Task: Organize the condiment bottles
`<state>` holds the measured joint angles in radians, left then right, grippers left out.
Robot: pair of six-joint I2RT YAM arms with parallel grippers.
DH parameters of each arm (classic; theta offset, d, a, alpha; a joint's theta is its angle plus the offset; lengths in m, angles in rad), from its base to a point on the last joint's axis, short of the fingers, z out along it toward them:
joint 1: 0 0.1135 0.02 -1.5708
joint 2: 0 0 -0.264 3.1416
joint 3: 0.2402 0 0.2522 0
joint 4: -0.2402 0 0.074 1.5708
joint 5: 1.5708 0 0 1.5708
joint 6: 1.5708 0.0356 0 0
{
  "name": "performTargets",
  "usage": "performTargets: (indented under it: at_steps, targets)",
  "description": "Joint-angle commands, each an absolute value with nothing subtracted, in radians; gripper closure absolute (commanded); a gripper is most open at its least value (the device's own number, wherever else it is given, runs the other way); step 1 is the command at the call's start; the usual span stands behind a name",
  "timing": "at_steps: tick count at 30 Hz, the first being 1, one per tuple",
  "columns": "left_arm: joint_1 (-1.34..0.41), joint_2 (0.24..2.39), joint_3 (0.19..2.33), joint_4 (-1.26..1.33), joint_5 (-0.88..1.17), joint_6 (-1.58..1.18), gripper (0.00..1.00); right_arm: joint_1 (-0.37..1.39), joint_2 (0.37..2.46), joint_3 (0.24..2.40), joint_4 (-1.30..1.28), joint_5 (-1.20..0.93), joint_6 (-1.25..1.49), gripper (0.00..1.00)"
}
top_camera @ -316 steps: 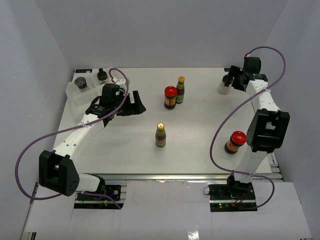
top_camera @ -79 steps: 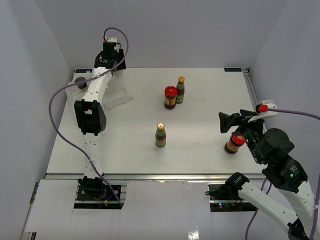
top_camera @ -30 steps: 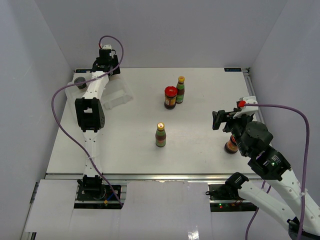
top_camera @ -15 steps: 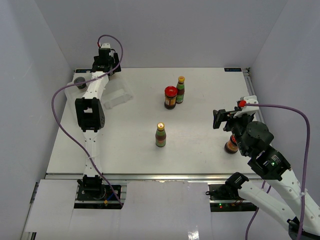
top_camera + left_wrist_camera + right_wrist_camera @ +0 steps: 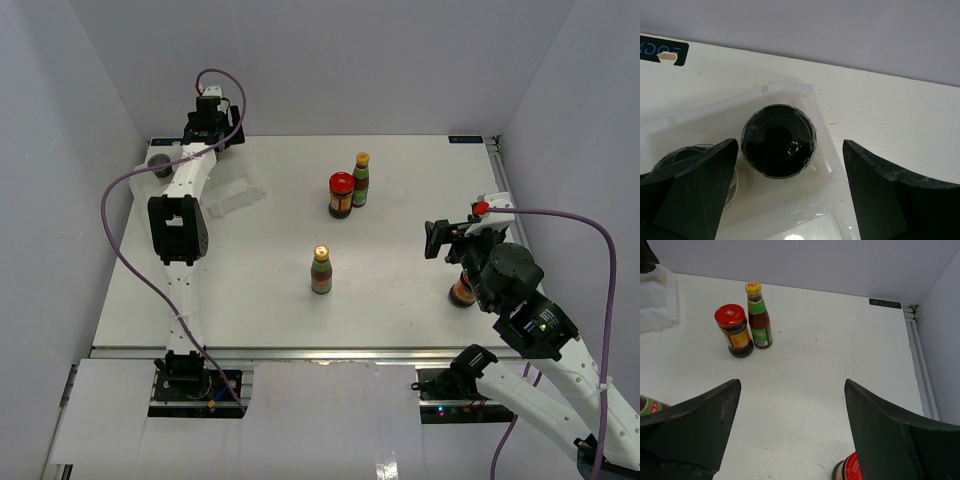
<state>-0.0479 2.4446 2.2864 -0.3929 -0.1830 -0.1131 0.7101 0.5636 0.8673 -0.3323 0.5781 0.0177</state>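
the white table [image 5: 400,200] lay under both arms, and i placed everything by the clear tray [image 5: 826,131] on it. the left gripper [image 5: 790,150] hung right over the tray, fingers spread wide and holding nothing. between them a black-capped shaker [image 5: 778,141] stood in the tray's corner compartment, with a dark-lidded jar [image 5: 160,163] beside it in the tray. the right gripper [image 5: 792,390] was well away to the tray's right, likewise splayed and empty, with one red-lidded jar [image 5: 850,469] just below it. the other red-lidded jar [image 5: 734,330] and a yellow-capped bottle [image 5: 758,315] stood close together between tray and right gripper, and a second yellow-capped bottle [image 5: 321,270] stood alone, nearer the arms than the tray. i reckoned the left fingers could snag the tray's rim or the shaker's cap when lifting away and tip it. the right could knock its jar, which sat off-centre at the edge of its view. a black sticker [image 5: 885,303], far right of the tray, read roughly "xdof"; the bottle labels were too small to read.
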Motion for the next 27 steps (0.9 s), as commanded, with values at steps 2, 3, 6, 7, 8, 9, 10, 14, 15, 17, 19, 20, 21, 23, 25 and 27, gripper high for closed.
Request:
performTargets:
  at_steps: [2,3,6,7,8,9,10,14,15,17,19,20,21,23,25,27]
  targets:
    - [-0.055,2.243,2.277,-0.405,-0.106,-0.122,0.02,0.715,0.556,0.874,-0.296,0.601,0.010,0.10]
    - [-0.056,2.219,2.273,-0.412,-0.094,-0.131,0.02,0.716,0.552,0.877,-0.302,0.601,0.012,0.10]
    - [-0.060,2.142,2.243,-0.426,-0.049,-0.172,0.02,0.716,0.539,0.884,-0.317,0.603,0.015,0.10]
    - [-0.064,2.125,2.219,-0.429,-0.029,-0.181,0.02,0.716,0.532,0.888,-0.323,0.603,0.017,0.10]
    - [-0.072,2.105,2.203,-0.444,-0.017,-0.192,0.02,0.716,0.528,0.893,-0.329,0.602,0.020,0.10]
    - [-0.081,2.084,2.189,-0.460,-0.007,-0.203,0.02,0.715,0.525,0.898,-0.336,0.600,0.023,0.10]
    - [-0.086,2.065,2.181,-0.469,0.015,-0.213,0.02,0.715,0.523,0.902,-0.341,0.598,0.025,0.10]
    - [-0.165,1.920,2.022,-0.541,0.068,-0.249,0.04,0.716,0.526,0.923,-0.409,0.568,0.049,0.10]
    - [-0.205,1.883,1.955,-0.547,0.041,-0.242,0.05,0.716,0.525,0.925,-0.425,0.558,0.058,0.10]
    - [-0.296,1.811,1.817,-0.547,-0.047,-0.211,0.05,0.716,0.521,0.925,-0.450,0.533,0.072,0.10]
    - [-0.366,1.736,1.719,-0.555,-0.107,-0.192,0.05,0.716,0.514,0.925,-0.474,0.504,0.079,0.10]
    - [-0.390,1.679,1.665,-0.550,-0.106,-0.200,0.06,0.716,0.510,0.924,-0.490,0.494,0.082,0.10]
    - [-0.415,1.622,1.611,-0.545,-0.106,-0.209,0.06,0.715,0.507,0.922,-0.507,0.485,0.086,0.10]
    - [-0.466,1.562,1.524,-0.531,-0.114,-0.223,0.06,0.715,0.499,0.921,-0.522,0.476,0.094,0.10]
    - [-0.513,1.461,1.450,-0.536,-0.120,-0.241,0.06,0.716,0.488,0.920,-0.548,0.464,0.101,0.10]
    - [-0.546,1.411,1.392,-0.546,-0.105,-0.263,0.08,0.716,0.479,0.919,-0.556,0.457,0.106,0.10]
